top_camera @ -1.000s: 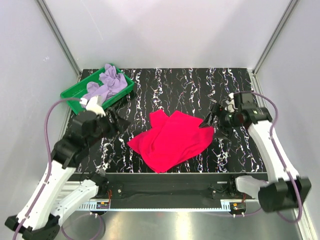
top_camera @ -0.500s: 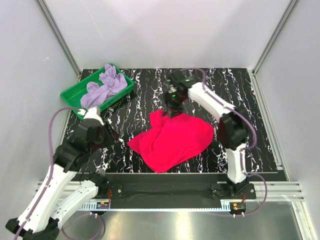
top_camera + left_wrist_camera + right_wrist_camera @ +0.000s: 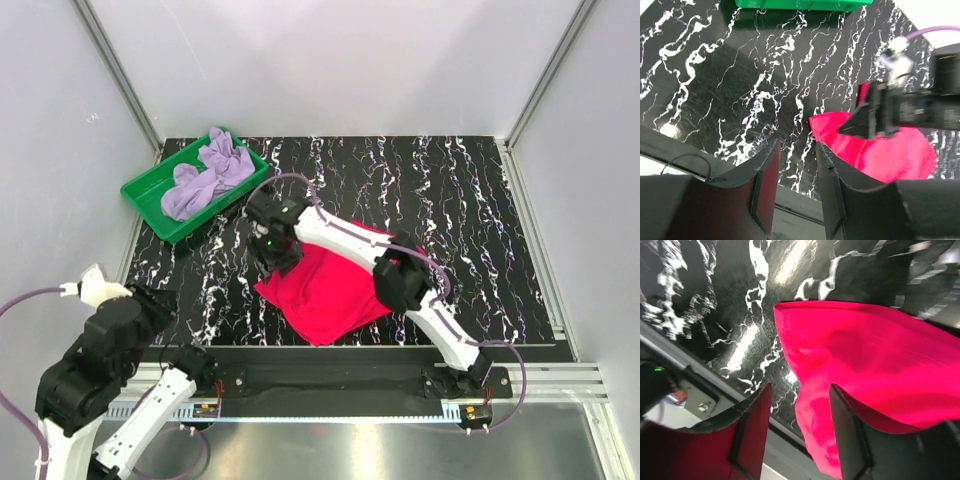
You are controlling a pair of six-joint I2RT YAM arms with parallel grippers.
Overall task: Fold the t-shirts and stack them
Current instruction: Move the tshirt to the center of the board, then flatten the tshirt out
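Right claw [image 3: 799,395] swung left over crimson t-shirt [image 3: 325,290], parted

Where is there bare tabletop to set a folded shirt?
The right half of the table, from the crimson shirt to the right edge, is bare; so is the back strip right of the green tray. The left is crowded: the tray holds the lavender shirt, and the right pincer hovers at the crimson shirt's left edge.
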